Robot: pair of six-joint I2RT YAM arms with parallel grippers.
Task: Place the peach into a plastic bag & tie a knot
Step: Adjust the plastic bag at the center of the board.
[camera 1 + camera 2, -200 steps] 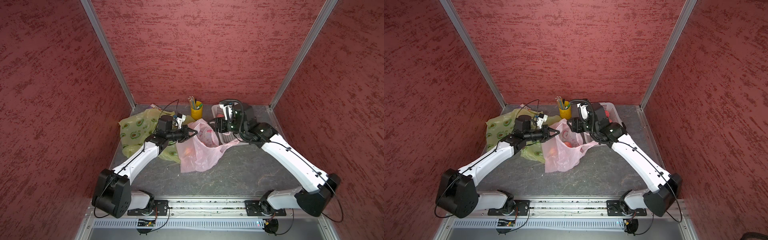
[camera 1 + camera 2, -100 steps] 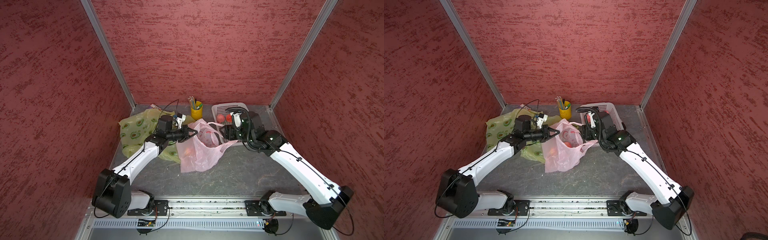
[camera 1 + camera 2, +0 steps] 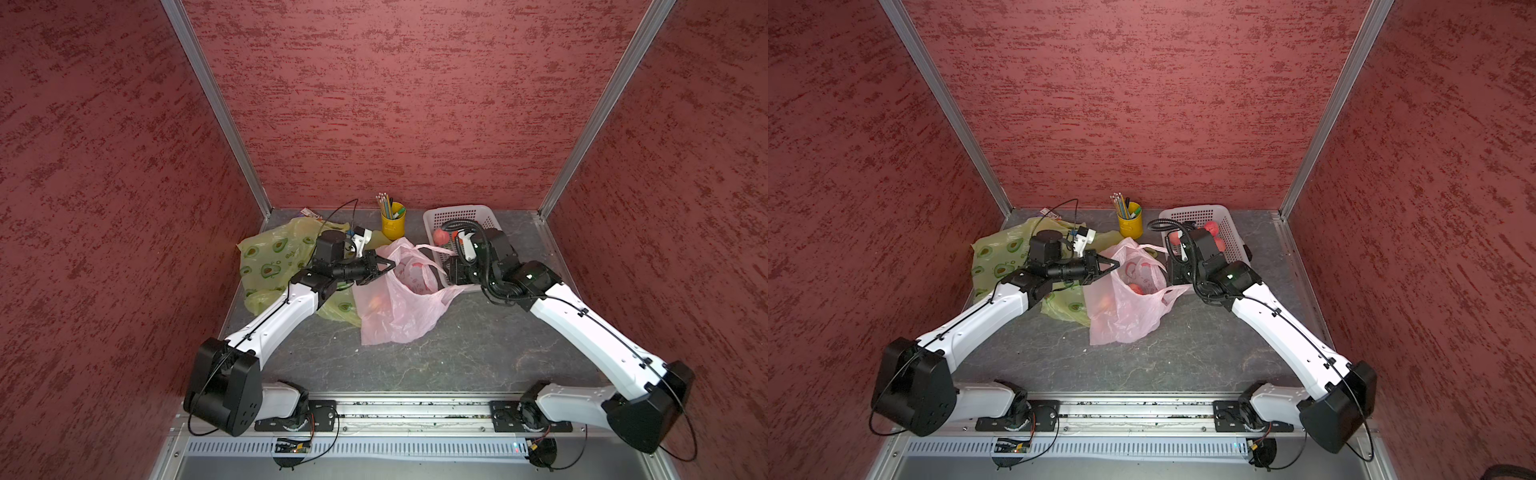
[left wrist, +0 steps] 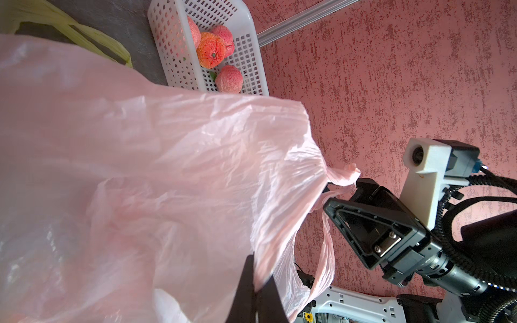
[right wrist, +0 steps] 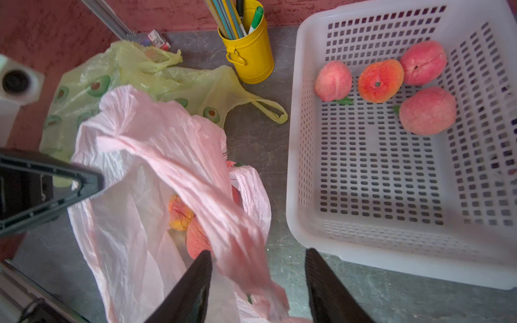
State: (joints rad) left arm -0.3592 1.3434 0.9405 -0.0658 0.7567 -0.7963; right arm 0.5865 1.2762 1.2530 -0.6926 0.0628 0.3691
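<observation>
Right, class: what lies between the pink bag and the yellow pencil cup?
Part of the green avocado-print bag lies between pink bag and yellow pencil cup; the right wrist view shows it.

Right gripper moved toward the white basket, now lower, jaws narrower around a handle of the pink bag.

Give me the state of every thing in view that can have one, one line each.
Pink plastic bag, mouth open and untied, peaches inside.
Left gripper, shut on the pink bag's rim.
Right gripper, open, a bag handle lying between its fingers.
White perforated plastic basket, upright, four peaches in it.
Yellow metal cup, upright, full of pencils and pens.
Green avocado-print plastic bag, lying crumpled on the table.
</observation>
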